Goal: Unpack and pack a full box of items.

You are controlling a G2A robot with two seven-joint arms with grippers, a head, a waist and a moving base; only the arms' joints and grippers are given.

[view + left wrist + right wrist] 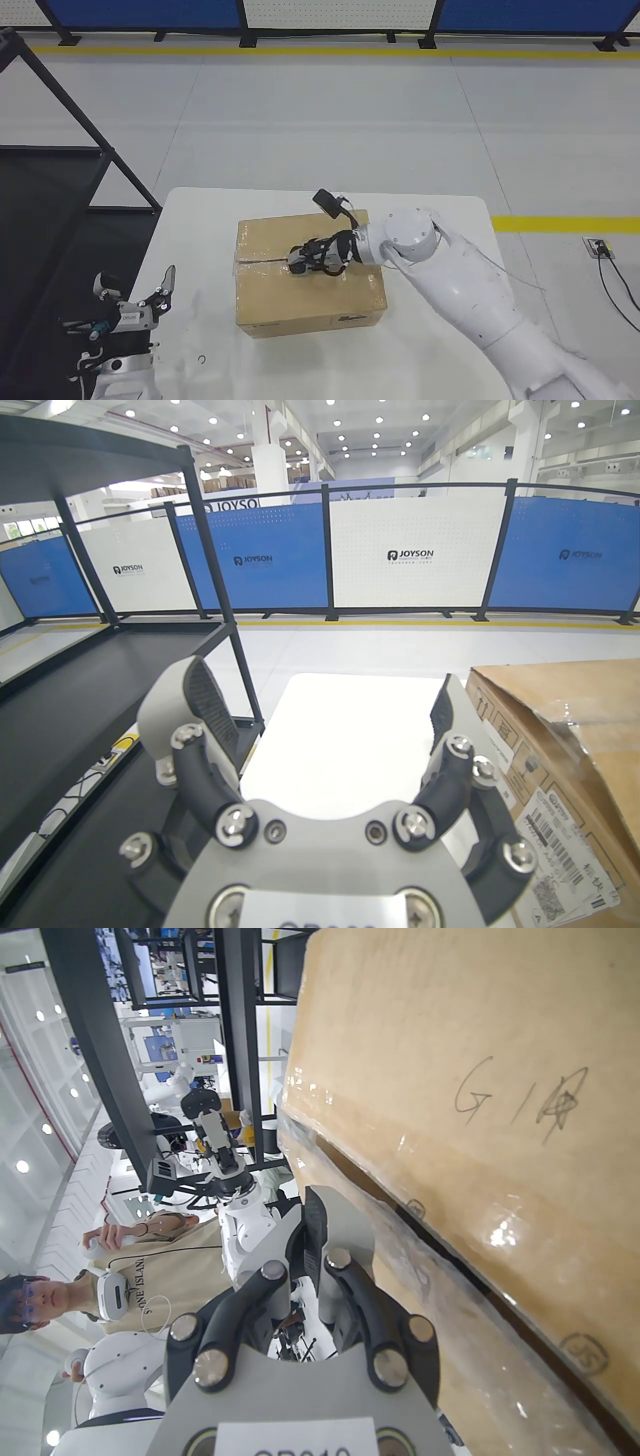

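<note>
A black metal rack (45,230) stands off the left side of the white table (200,230). The left claw (135,283) hangs at the table's left front corner, well apart from the box. In the left wrist view the left claw (325,700) has its fingers (210,705) spread wide apart with bare tabletop (340,720) between them, and the box (575,720) sits off to one side of it.

The cardboard box (300,300) rests in the middle of the table with its flaps down. A strip of clear tape (262,258) runs along the seam across its top. A white shipping label (560,850) is stuck on the box side that faces the left claw.

The right claw (297,260) lies low over the top of the box, at the tape seam and toward the box's left half. The white right arm (470,290) reaches it from the table's right front. In the right wrist view the right claw (310,1223) has its fingers drawn together, just beside the shiny tape (380,1238), where a dark gap shows between the flaps. Whether the fingertips touch the cardboard (450,1053) I cannot tell. Some pen marks (520,1098) are scrawled on the flap beyond the seam.

A yellow floor line (565,224) runs past the table's right side.
</note>
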